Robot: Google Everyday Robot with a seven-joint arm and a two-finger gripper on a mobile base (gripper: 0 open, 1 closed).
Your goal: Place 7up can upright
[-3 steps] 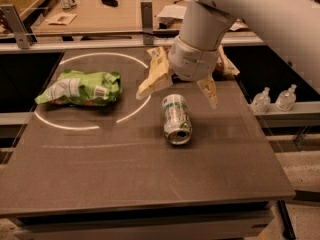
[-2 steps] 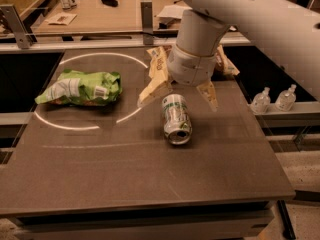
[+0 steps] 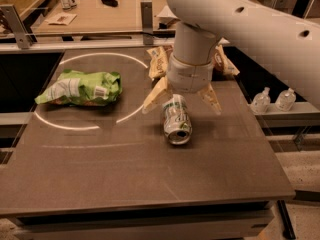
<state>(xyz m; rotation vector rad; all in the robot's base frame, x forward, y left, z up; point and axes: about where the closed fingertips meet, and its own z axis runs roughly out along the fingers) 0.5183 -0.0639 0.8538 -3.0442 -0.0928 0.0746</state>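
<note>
The 7up can (image 3: 176, 119) lies on its side near the middle of the dark table (image 3: 125, 169), its silver top facing the front edge. My gripper (image 3: 182, 102) hangs over the can's far end, open. One pale finger (image 3: 155, 95) stands left of the can and the other on its right. The fingers straddle the can without closing on it.
A crinkled green snack bag (image 3: 80, 88) lies at the left inside a white ring marking. Tan snack bags (image 3: 158, 61) lie behind the gripper, partly hidden by the arm. Two small bottles (image 3: 272, 100) stand off the table's right edge. A counter with clutter runs along the back.
The gripper has moved down and slightly toward the can, so its open fingers now straddle the can's far end. The can and the green bag have not moved.
</note>
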